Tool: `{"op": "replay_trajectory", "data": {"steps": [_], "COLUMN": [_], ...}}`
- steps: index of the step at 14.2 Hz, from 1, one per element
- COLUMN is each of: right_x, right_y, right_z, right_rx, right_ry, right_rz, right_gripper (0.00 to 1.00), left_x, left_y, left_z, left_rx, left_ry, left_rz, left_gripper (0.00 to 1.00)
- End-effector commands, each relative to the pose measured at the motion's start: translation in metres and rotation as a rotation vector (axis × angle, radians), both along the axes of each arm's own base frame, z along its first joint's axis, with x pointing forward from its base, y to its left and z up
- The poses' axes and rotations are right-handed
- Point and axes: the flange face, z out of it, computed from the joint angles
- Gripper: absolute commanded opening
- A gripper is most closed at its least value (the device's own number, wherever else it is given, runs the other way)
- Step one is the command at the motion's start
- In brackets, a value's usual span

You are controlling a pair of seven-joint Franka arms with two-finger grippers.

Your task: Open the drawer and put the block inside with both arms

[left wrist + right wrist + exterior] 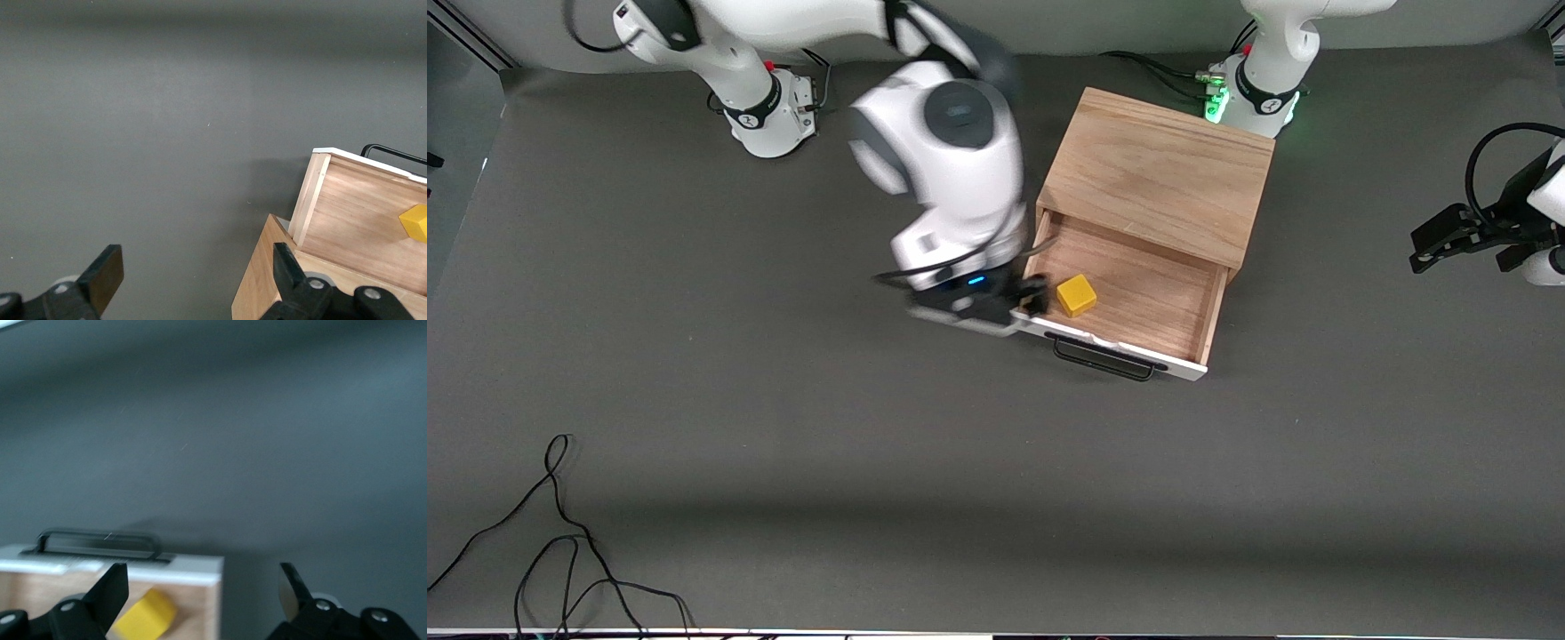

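A dark grey table (783, 444) is being occupied by a wooden cabinet (1156, 169) whose drawer (1138, 302) is standing pulled out. The block (1076, 295) is lying inside it. The right gripper (1032, 298) is being held open over the drawer's corner. The left gripper (1449, 238), also open, is being kept waiting over the table's end. Cables (560, 551) are lying near the front edge.
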Motion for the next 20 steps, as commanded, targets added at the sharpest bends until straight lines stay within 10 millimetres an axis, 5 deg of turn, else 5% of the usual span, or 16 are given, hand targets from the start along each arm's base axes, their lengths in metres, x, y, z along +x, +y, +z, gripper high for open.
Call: {"op": "replay_trajectory", "data": {"steps": [1, 3, 6, 13, 16, 20], "right_x": [0.018, 0.043, 0.049, 0.016, -0.011, -0.013], "right_y": [-0.095, -0.180, -0.272, -0.420, -0.433, -0.443], "right_z": [0.028, 0.046, 0.063, 0.080, 0.086, 0.089], "right_rx": [0.030, 0.039, 0.026, 0.015, 0.027, 0.025], "right_ry": [0.049, 0.044, 0.037, 0.051, 0.075, 0.093], "right_rz": [0.061, 0.095, 0.090, 0.032, 0.152, 0.142], "right_gripper": [1.00, 1.00, 1.00, 1.00, 1.00, 1.00], "left_x": [-0.006, -0.007, -0.007, -0.006, -0.005, -0.005], "left_y": [0.000, 0.000, -0.004, -0.004, -0.004, -0.005], "left_z": [0.000, 0.000, -0.005, -0.009, -0.010, -0.012], "left_rx": [-0.006, -0.008, -0.007, -0.007, -0.007, -0.007], "left_ry": [0.055, 0.060, 0.071, 0.075, 0.074, 0.078], "left_rz": [-0.013, -0.013, -0.019, -0.021, -0.021, -0.022], "left_gripper": [1.00, 1.00, 1.00, 1.00, 1.00, 1.00]}}
